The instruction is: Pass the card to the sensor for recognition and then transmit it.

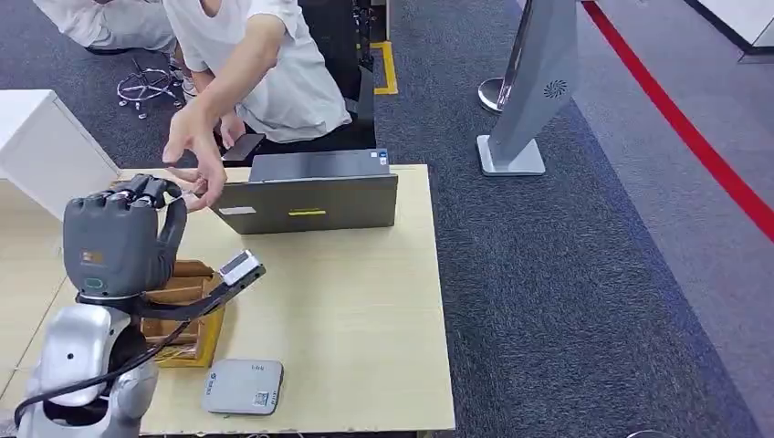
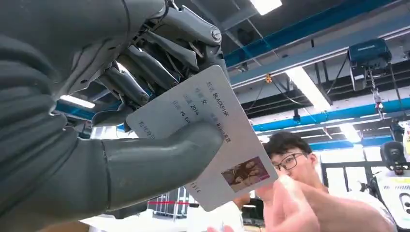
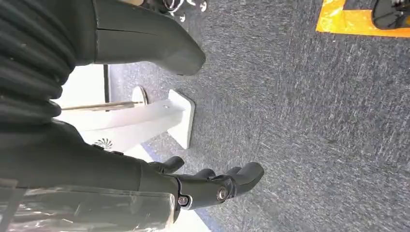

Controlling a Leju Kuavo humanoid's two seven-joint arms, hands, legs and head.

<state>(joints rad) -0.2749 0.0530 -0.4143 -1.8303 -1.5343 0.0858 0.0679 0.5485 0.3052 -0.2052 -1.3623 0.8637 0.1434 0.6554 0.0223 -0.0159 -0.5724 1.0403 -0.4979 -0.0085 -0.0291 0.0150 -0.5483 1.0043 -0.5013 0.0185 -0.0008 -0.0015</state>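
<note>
The left hand point(image 1: 117, 239) was up over the near-left part of the table point(image 1: 365, 319), back of the hand to the head camera, fingers curled. From up there the card could not be made out, just the person's hand point(image 1: 203, 157) reaching in right at the fingertips. The left wrist view gave it away: the card point(image 2: 212, 140) was pinched between the thick thumb point(image 2: 159, 162) and the darker fingers point(image 2: 145, 72), a white card with printed lines and a small photo at its free corner. The person's fingers point(image 2: 285, 203) were blurred, right at that free corner; whether they touched it, could not tell.

The right hand point(image 3: 212, 186) hung low over grey carpet point(image 3: 314, 121), holding nothing, fingers loosely curled with a gap to the thumb. A white stand base point(image 3: 181, 118) lay just past it.

Head view again: below the left hand sat a brown wooden holder point(image 1: 187, 315), and nearer the robot a flat grey sensor point(image 1: 243, 386) lay on the table. Beyond the hand, a laptop point(image 1: 310, 192) stood on the table's far edge, the person behind it. Off to the right, well apart, a grey kiosk stand point(image 1: 534, 91) rose from the carpet, and a red line point(image 1: 694, 137) ran along the floor. The wrist camera caught ceiling lights point(image 2: 309, 87) and blue beams point(image 2: 329, 21) overhead.
</note>
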